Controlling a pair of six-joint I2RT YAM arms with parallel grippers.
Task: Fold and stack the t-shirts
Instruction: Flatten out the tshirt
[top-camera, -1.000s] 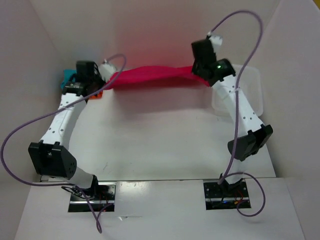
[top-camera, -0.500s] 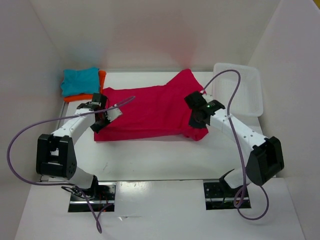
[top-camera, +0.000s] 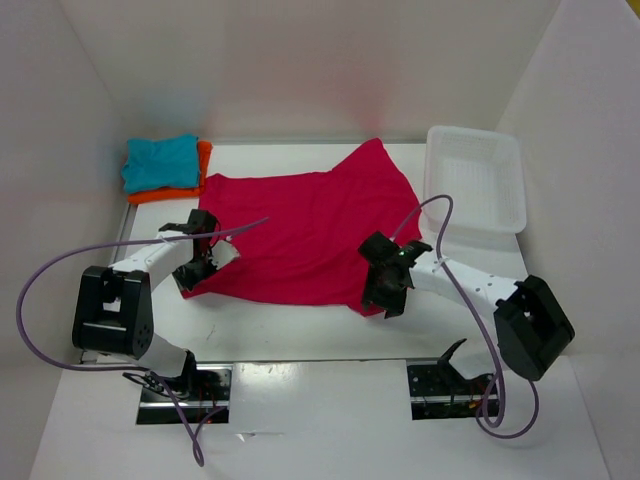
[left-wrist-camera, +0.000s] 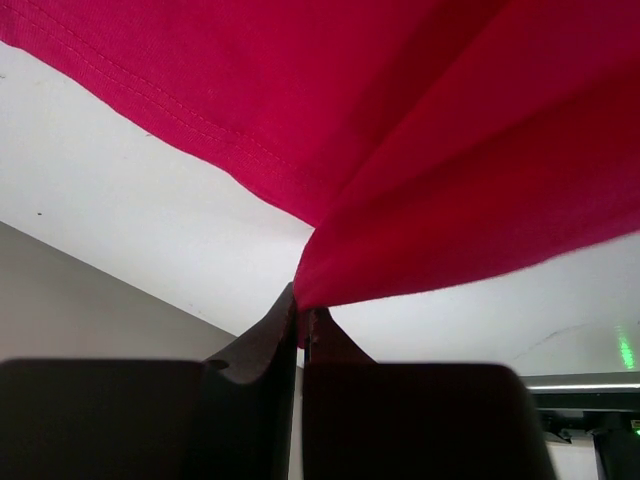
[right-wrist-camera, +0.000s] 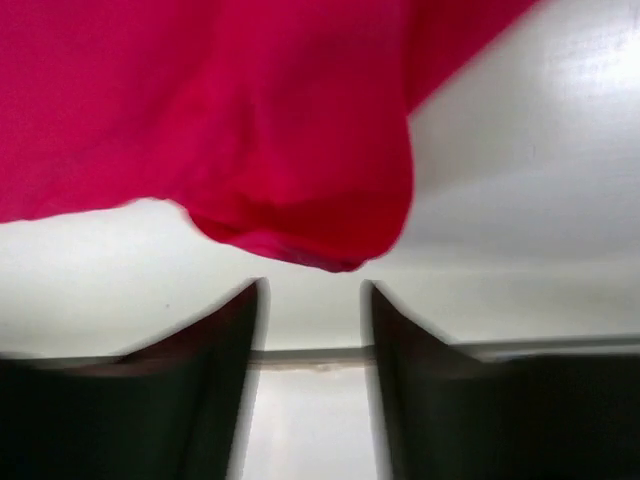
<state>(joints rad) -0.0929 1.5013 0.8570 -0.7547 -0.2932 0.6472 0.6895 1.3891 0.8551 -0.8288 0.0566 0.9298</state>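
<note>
Left arm (top-camera: 140, 258) and right arm (top-camera: 470, 283) are showing white links, black joint housings. Purple cables (top-camera: 19, 318) are looping off both. Left gripper (left-wrist-camera: 303, 318) is showing black fingers.

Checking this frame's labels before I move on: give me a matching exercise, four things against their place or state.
Things:
1. left hand
2. right hand
3. teal shirt
4. basket

Places or states:
A. folded on top of the orange shirt, far left corner
B. open, gripping nothing
C. far right corner
D. shut on an edge of the pink-red shirt

Pairs: 1-D, 2-B, 3-A, 4-C
</note>
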